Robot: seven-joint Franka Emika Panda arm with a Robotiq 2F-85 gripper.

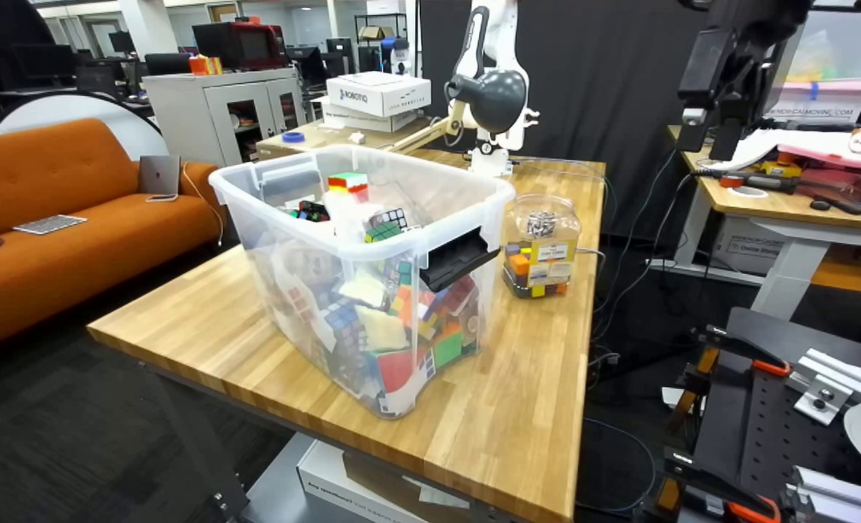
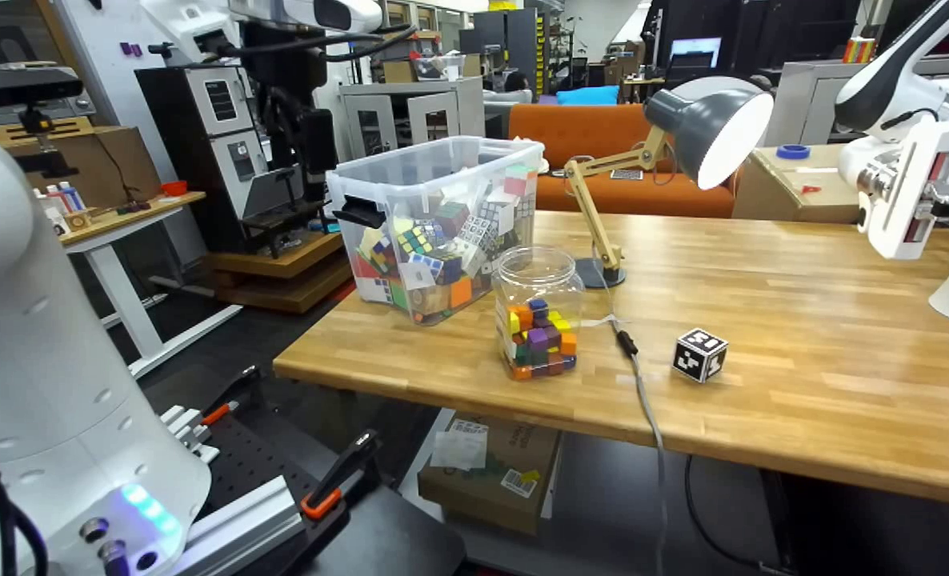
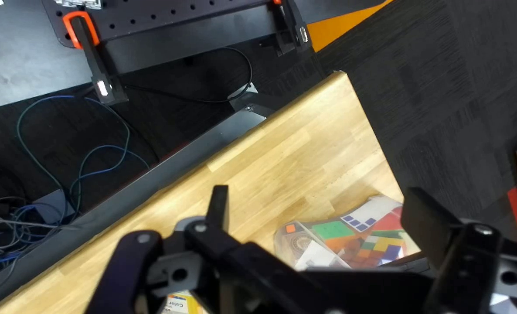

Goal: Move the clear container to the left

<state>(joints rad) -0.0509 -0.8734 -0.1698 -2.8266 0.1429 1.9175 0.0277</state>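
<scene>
The clear container is a transparent tub with a wide mouth, point(image 1: 541, 211) in an exterior view, also point(image 2: 534, 280) in an exterior view. It stands upright on the wooden table next to a large storage bin. Orange, yellow, purple and other coloured cubes fill its lower part. In the wrist view only a bit of the container's yellow and white label point(image 3: 180, 304) shows, behind the gripper's left linkage. My gripper point(image 3: 319, 209) is open, with nothing between its fingers. In both exterior views the gripper point(image 1: 708, 142) point(image 2: 302, 172) hangs in the air, apart from the container.
The large storage bin point(image 1: 372, 250) point(image 2: 442, 182), full of puzzle cubes, stands close beside the container. A desk lamp point(image 2: 698, 128) and its cord point(image 2: 638, 376) are behind and beside it. A black-and-white marker cube point(image 2: 700, 354) and a white second arm point(image 2: 914, 176) are further along the table.
</scene>
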